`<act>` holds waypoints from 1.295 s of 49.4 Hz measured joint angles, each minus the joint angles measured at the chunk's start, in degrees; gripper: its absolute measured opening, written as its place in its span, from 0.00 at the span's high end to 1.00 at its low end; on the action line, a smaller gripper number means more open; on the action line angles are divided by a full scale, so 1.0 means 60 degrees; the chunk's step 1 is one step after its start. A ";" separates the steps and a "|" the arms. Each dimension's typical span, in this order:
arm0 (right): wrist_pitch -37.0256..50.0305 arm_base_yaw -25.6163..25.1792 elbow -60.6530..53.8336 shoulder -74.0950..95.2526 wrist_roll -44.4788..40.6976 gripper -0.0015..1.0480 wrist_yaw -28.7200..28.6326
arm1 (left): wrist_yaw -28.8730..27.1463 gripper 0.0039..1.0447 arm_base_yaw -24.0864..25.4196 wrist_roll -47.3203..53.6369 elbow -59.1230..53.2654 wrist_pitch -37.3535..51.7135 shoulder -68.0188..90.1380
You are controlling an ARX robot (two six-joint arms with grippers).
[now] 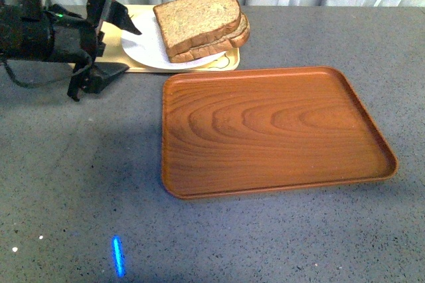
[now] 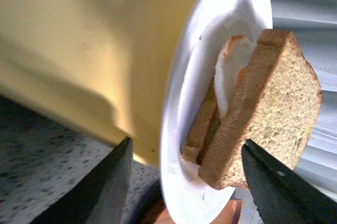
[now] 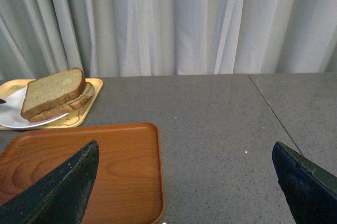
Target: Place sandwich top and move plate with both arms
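The sandwich top (image 1: 199, 17) lies on the egg-bearing slice on the white plate (image 1: 143, 50), which sits on the pale yellow tray (image 1: 136, 14) at the far left. My left gripper (image 1: 123, 47) is open at the plate's left edge, one finger over the rim and one below it. In the left wrist view the plate rim (image 2: 174, 129) and the top slice (image 2: 268, 108) stand between the open fingers, with egg white (image 2: 231, 71) showing under the slice. My right gripper (image 3: 184, 182) is open and empty, not in the front view. Its view shows the sandwich (image 3: 52, 92) far off.
A brown wood-grain tray (image 1: 265, 130) lies empty in the middle of the grey table, right of the plate; it also shows in the right wrist view (image 3: 105, 166). White curtains hang behind the table's far edge.
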 joint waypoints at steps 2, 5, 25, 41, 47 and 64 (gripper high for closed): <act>0.0000 0.0000 0.0000 0.0000 0.0000 0.09 0.0000 | 0.0036 0.31 0.0146 0.0055 -0.0284 0.0091 -0.0204; 0.0000 0.0000 0.0000 0.0000 0.0000 0.09 0.0000 | 0.0189 0.23 0.0313 0.0102 -0.0761 0.0401 -0.0576; 0.0000 0.0000 0.0000 0.0000 0.0004 0.09 0.0000 | 0.0761 0.13 0.1745 0.2157 -0.7027 0.3071 -0.6553; 0.0000 0.0000 0.0000 0.0000 0.0004 0.09 0.0000 | -0.3636 0.66 0.1355 1.0087 -1.0455 0.5315 -1.0291; 0.0000 0.0000 0.0000 0.0000 0.0000 0.09 -0.0004 | -0.3690 0.83 0.1129 1.0535 -1.0743 0.4838 -1.1030; 0.0000 0.0000 0.0000 0.0000 0.0000 0.09 -0.0004 | -0.3756 0.99 0.1107 1.0801 -1.1336 0.3184 -1.3311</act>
